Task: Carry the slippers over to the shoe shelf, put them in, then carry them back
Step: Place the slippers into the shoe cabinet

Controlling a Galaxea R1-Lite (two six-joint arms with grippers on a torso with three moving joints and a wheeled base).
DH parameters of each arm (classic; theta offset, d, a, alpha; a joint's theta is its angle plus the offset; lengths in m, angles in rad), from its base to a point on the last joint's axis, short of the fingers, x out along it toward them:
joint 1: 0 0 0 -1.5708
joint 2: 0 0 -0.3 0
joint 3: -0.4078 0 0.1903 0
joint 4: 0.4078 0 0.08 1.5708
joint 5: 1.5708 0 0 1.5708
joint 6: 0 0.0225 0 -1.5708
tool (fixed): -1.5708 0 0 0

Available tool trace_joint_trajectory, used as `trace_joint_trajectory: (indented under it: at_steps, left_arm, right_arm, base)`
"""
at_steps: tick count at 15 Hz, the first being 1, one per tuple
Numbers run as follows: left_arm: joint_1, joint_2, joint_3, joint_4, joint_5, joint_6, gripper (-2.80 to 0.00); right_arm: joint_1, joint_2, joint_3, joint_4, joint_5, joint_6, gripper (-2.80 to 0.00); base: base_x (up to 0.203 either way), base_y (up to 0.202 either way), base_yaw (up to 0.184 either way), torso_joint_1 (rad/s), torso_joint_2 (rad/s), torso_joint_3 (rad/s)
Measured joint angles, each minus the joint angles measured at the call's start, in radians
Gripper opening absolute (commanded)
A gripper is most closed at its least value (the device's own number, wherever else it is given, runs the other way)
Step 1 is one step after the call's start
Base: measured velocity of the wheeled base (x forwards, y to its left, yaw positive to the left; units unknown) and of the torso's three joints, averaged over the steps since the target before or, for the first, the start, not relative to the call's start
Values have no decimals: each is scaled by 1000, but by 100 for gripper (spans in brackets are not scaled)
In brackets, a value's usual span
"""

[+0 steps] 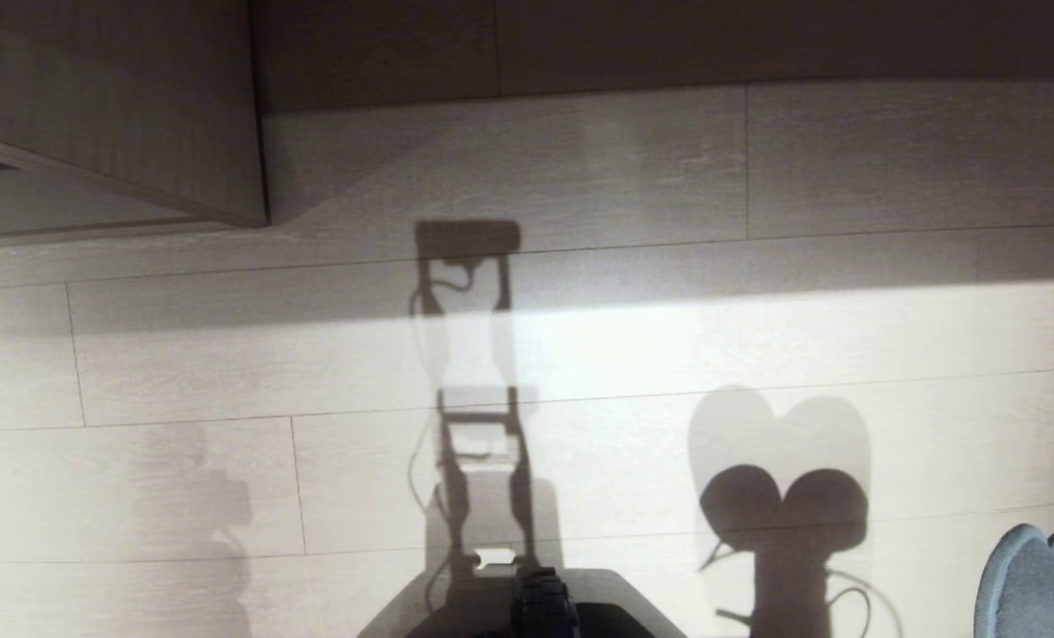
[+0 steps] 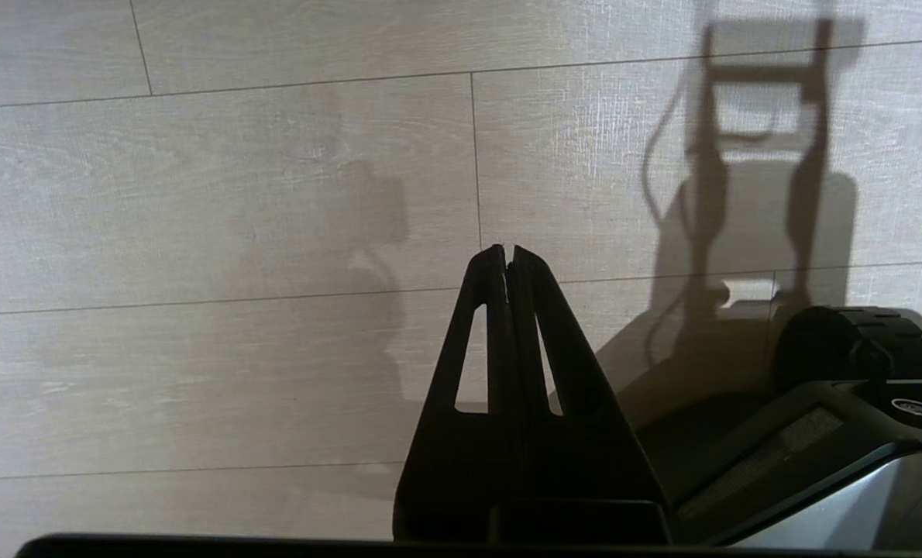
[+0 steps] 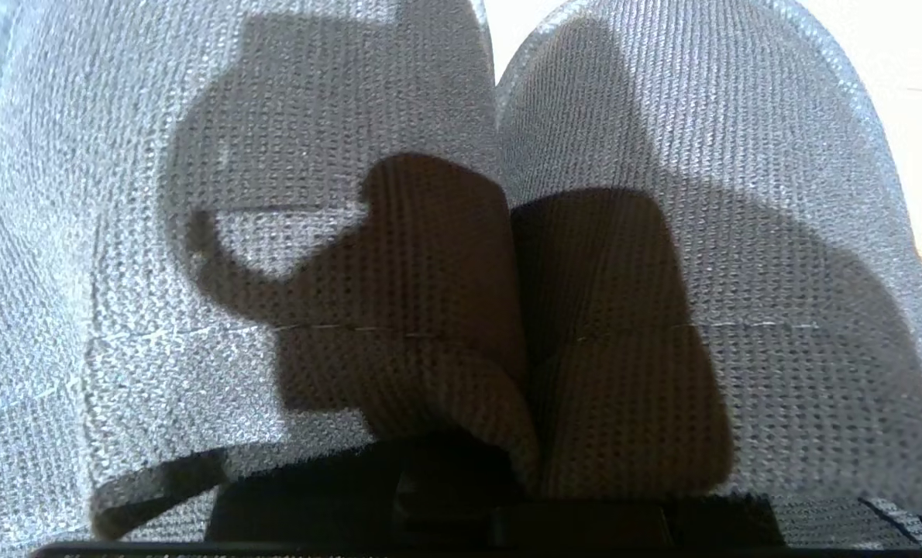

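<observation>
the slippers (image 3: 461,256) hang as a pair from the right claw, pinched tight at the edges where the two meet, long axes running away from the wrist, side by side and touching. from the head they show only at the lower right corner (image 1: 1036,580), low beside the base. the left claw (image 2: 506,260) is shut on nothing, parked over bare floor (image 1: 633,354). a wooden cabinet (image 1: 137,106) stands ahead to the left, so i'd guess a carry that way.
</observation>
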Motion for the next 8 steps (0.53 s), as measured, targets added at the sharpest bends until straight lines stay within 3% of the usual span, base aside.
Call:
trace_joint_trajectory:
  at_steps: [5,8]
  left_arm:
    - [0,0,0,0,1,-3,-280]
    - [0,0,0,0,1,-7,-280]
  right_arm:
    - [0,-21,3,6,0,10,-280]
    - [0,-23,3,8,0,13,-280]
  base:
    - [0,0,0,1,0,7]
    - [0,0,0,4,3,160]
